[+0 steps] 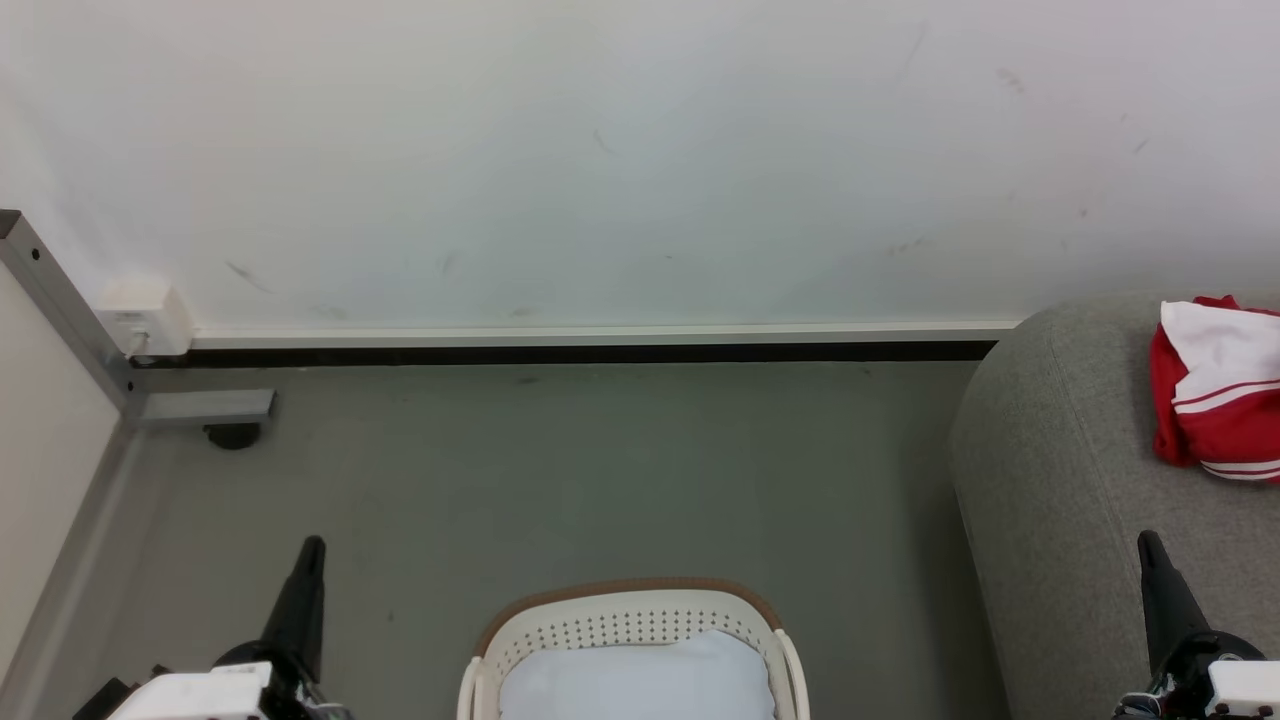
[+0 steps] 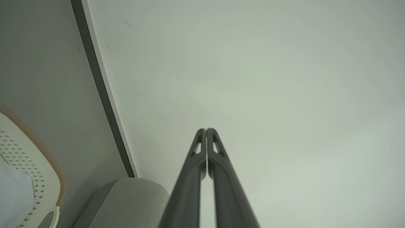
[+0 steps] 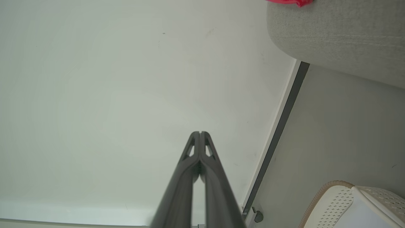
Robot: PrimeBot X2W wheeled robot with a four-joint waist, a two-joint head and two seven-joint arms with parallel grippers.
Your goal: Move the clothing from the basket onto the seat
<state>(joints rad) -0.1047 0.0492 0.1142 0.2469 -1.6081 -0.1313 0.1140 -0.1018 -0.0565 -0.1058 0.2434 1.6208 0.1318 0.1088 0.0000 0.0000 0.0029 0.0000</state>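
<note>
The cream basket (image 1: 625, 620) with its brown rim stands on the floor at the bottom middle of the head view, holding a pale white-blue cloth (image 1: 640, 680). Red clothing (image 1: 1225, 400) with white panels and stripes lies on the grey seat (image 1: 1060, 480) at the right. My left gripper (image 1: 312, 545) is at the lower left, shut and empty, its fingertips (image 2: 205, 130) pressed together toward the wall. My right gripper (image 1: 1148, 540) is at the lower right over the seat's front, shut and empty (image 3: 200, 133). The basket (image 2: 34, 164) (image 3: 335, 199) and the seat (image 2: 133, 199) (image 3: 341, 34) show in both wrist views.
A white wall (image 1: 640, 150) with a dark skirting strip (image 1: 590, 352) runs across the back. A grey metal frame leg (image 1: 60, 300) with a foot and a white socket box (image 1: 150, 315) stands at the left. Grey floor (image 1: 600, 470) lies between basket and wall.
</note>
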